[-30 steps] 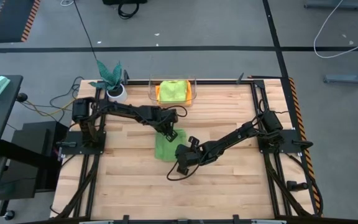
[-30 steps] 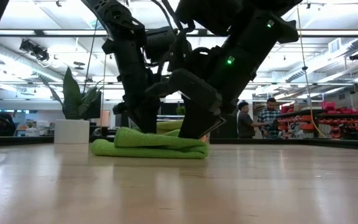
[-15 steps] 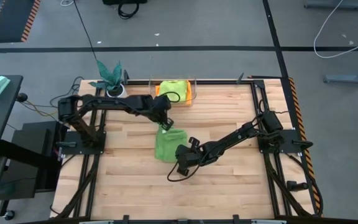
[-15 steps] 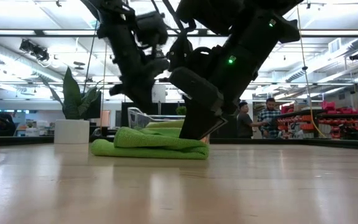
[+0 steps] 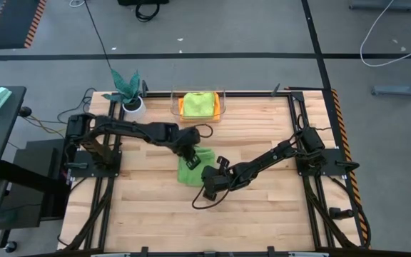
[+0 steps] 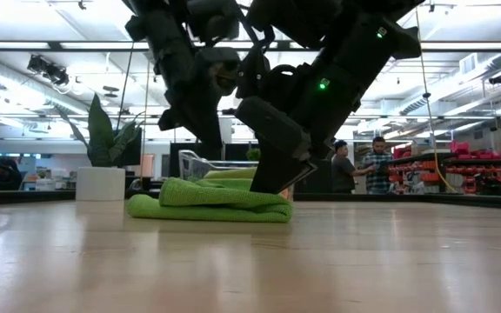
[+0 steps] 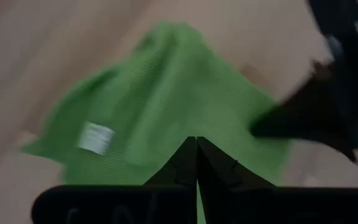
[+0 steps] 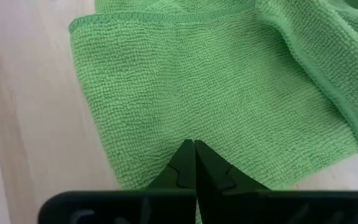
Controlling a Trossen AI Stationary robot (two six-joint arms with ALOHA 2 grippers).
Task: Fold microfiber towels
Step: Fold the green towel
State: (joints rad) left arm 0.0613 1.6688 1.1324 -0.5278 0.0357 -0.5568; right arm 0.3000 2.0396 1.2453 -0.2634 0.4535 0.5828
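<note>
— Where is the green towel [image 5: 192, 166]?
— Mid-table, partly folded, white tag [image 7: 96, 137] up.
— And the grippers?
— Left gripper [image 5: 186, 152] above its far edge; right gripper [image 5: 207, 183] at its near edge. Both have fingers pressed together, holding nothing.

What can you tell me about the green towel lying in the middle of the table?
The green towel is a plush microfiber cloth with a stitched hem and a small white tag. It lies folded in loose layers, flat on the wooden table, in front of the clear bin. The right hand, fingers shut, is at its near edge; the left hand, also shut, is over its far side. In the low view it is a low, slightly lumpy stack.
</note>
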